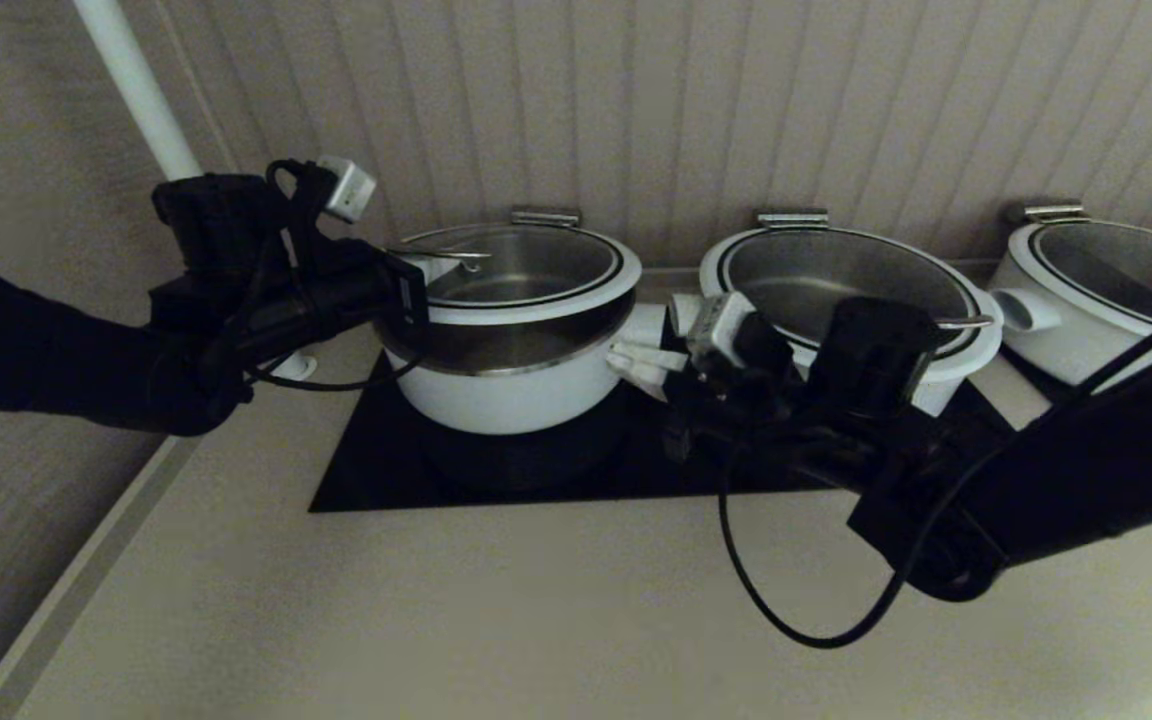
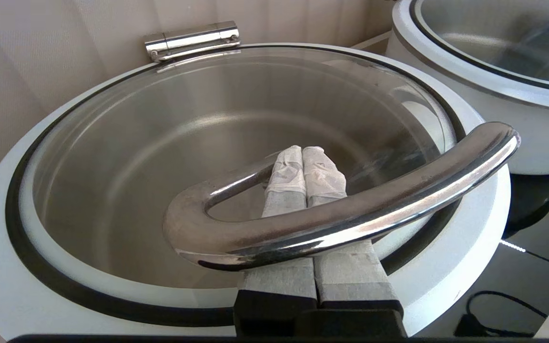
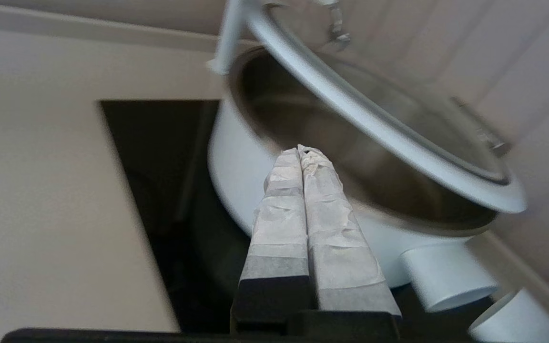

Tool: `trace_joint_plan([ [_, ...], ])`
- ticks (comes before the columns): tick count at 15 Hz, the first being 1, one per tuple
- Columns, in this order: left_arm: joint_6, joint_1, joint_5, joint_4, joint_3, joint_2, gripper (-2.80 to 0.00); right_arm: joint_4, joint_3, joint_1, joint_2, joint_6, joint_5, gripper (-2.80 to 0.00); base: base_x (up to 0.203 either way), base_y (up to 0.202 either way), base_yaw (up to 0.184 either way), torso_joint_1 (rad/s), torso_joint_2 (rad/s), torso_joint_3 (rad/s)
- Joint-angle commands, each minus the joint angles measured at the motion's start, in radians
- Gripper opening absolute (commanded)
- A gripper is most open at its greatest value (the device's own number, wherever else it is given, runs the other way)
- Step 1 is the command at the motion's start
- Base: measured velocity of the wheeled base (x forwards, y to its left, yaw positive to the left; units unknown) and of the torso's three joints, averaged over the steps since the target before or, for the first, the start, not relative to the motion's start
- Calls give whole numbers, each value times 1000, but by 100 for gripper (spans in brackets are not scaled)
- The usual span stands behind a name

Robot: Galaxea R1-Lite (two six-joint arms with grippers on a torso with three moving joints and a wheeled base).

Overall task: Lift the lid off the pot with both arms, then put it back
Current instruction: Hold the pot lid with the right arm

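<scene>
Hovering above the pot, the lid is raised clear of the steel rim and tilted — its near edge sits higher than the pot's mouth, with a dark gap showing beneath. The left gripper has its two wrapped fingers pressed together and slid under the lid's curved steel handle, which crosses over them. The right gripper waits just beside the pot's right side, below the lid's white edge, fingers together and holding nothing. The pot stands on the black cooktop, with a second pot next to it on the right.
</scene>
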Motion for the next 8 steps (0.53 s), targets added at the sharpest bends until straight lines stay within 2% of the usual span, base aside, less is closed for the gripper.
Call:
trace_joint_plan([
  [1, 1, 8, 0, -4, -1, 7, -280, -12, -37, 1, 58, -5, -10, -280, 0, 0, 0, 0, 0, 0],
  [8, -2, 26, -1, -4, -40, 18, -280, -26, -121, 1, 155, -5, -17, -280, 0, 0, 0, 0, 0, 0],
])
